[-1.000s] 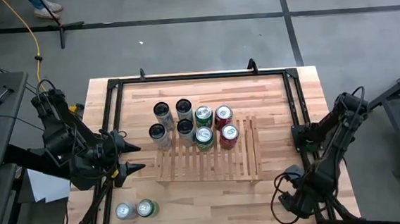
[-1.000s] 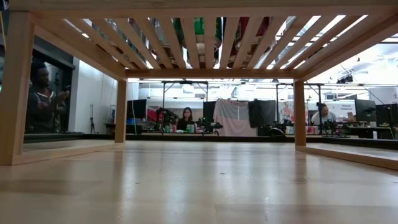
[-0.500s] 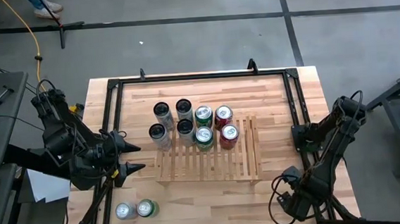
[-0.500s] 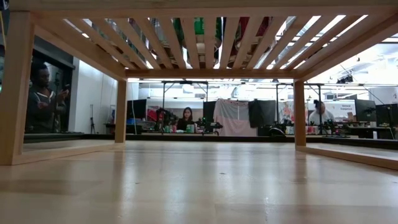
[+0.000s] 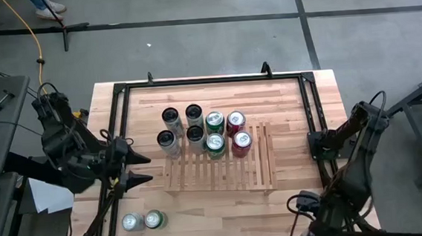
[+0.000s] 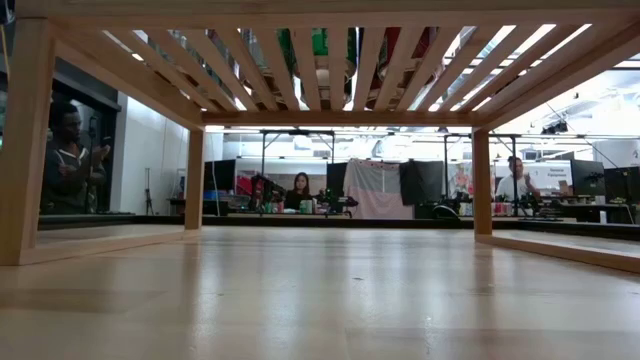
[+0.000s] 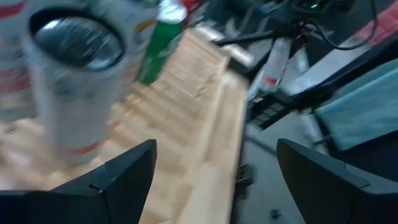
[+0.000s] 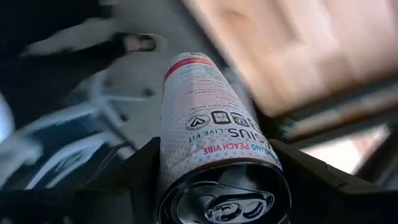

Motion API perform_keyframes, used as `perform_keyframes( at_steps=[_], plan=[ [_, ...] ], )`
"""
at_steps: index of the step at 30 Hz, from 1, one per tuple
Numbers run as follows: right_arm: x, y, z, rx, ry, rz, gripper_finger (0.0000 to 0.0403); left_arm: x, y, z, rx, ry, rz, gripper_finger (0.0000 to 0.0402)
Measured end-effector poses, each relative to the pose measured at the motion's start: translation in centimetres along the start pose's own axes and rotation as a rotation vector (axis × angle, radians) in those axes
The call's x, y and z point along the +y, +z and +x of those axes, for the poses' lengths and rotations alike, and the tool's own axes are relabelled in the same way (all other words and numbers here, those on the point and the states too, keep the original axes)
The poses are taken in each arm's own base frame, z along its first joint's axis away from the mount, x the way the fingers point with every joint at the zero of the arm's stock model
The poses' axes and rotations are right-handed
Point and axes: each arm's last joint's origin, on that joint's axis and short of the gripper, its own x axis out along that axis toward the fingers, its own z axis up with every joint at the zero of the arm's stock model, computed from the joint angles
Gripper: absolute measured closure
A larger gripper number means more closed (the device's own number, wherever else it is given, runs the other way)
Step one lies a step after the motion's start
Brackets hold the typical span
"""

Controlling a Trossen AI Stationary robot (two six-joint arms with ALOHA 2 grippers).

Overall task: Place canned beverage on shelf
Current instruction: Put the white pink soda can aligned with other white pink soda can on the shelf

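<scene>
My right gripper (image 8: 217, 158) is shut on a white can (image 8: 208, 106) with pink lettering. In the high view it sits at the near right corner (image 5: 308, 235), mostly cut off by the picture's edge. The slatted shelf (image 5: 230, 172) stands mid-table. Several cans stand upright on and by its far left part: silver (image 5: 172, 121), green (image 5: 214, 144) and red (image 5: 241, 141). From below, can bottoms show through the slats (image 6: 320, 45). My left gripper (image 5: 139, 169) is open at the table's left edge, pointing toward the shelf, with a silver can (image 7: 74, 81) ahead of it. My right gripper holds the white can between its two fingers (image 8: 134, 180), one on each side of the wall just below the can's top rim (image 8: 171, 165). The fingers come from above, slanting, and lie along the can. The can's lower end points away, clear of any surface.
A silver can (image 5: 132, 222) and a green can (image 5: 155, 219) stand on the table near its front left. A black frame (image 5: 208, 79) runs round the tabletop's far and side edges. Bare tabletop lies to the right of and in front of the shelf. People stand in the room beyond.
My right arm has drawn toward the table's near edge and risen. Its gripper has slid almost out of the high view's bottom. My left gripper has tipped slightly upward in place. The cans and the shelf have stayed put.
</scene>
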Motion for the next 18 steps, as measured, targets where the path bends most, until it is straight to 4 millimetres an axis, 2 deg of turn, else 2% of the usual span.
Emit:
perform_keyframes(
  at_steps=[4,7,10,14,18],
  plan=[
    [1.9,0.2,-5.3,-0.188,0.208,-0.159,0.0162,-0.5,1.5,-1.1,-0.073,-0.123,-0.050,0.0082],
    [2.5,1.4,-9.4,-0.410,0.314,-0.216,0.0162,-1.0,2.8,-2.0,-0.150,-0.220,-0.075,0.0082],
    [2.6,3.0,-12.7,-0.633,0.372,-0.285,0.0162,-1.8,4.0,-2.8,-0.254,-0.307,-0.029,0.0082],
    [2.8,5.6,-15.7,-0.811,0.421,-0.396,0.0162,-3.1,5.6,-3.0,-0.435,-0.336,0.107,0.0082],
    [2.8,8.2,-17.0,-0.884,0.434,-0.488,0.0162,-3.8,6.5,-1.8,-0.516,-0.319,0.159,0.0082]
  ],
)
